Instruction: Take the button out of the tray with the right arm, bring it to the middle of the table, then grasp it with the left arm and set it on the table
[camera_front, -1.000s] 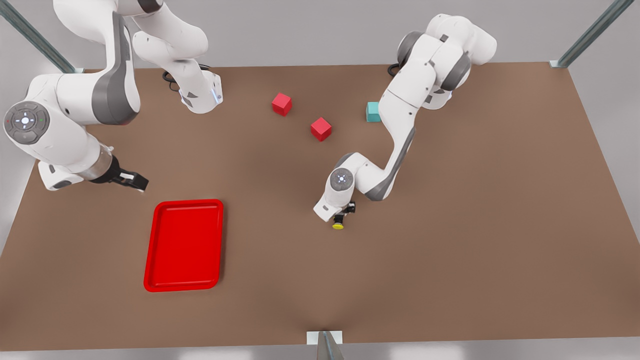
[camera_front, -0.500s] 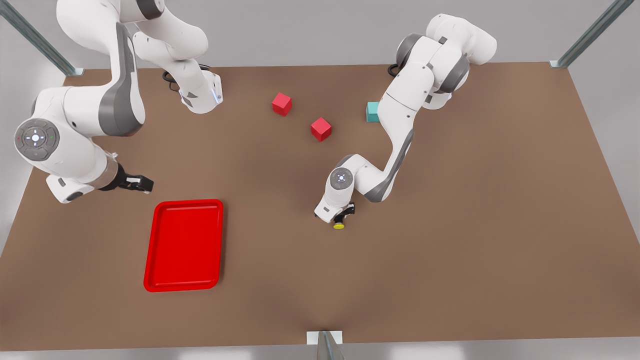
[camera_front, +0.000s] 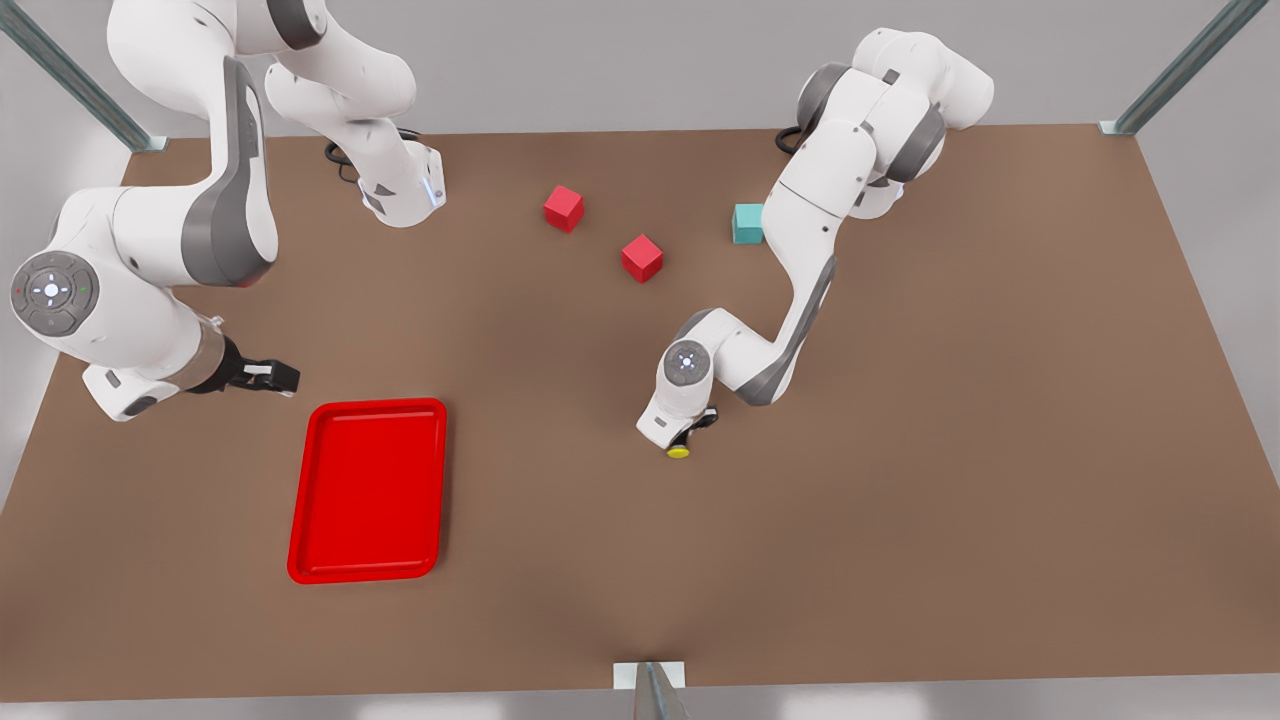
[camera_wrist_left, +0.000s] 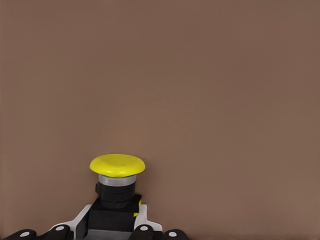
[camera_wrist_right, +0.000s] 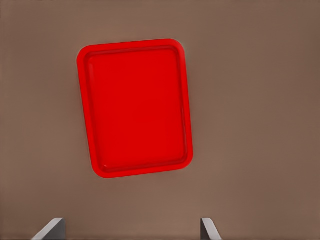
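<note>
The button (camera_front: 678, 451), a dark body with a yellow cap (camera_wrist_left: 117, 165), is at the table's (camera_front: 900, 450) middle, low over the surface or on it. My left gripper (camera_front: 688, 432) is shut on its dark body, and in the left wrist view the gripper (camera_wrist_left: 114, 227) has a finger on either side of that body. The red tray (camera_front: 368, 405) lies on the front view's left with nothing in it. My right gripper (camera_front: 280, 378) hangs open just beyond the tray's far left corner; in the right wrist view the gripper (camera_wrist_right: 132, 232) looks down on the tray (camera_wrist_right: 135, 45).
Two red cubes (camera_front: 564, 208) (camera_front: 642, 258) and a teal cube (camera_front: 747, 223) sit toward the back, the teal one beside the left arm's forearm. Both arm bases stand at the far edge. A metal post (camera_front: 650, 690) is at the near edge.
The left wrist has shifted slightly right and lower with the button. The right arm swayed toward the tray and back, and its gripper now sits a little lower.
</note>
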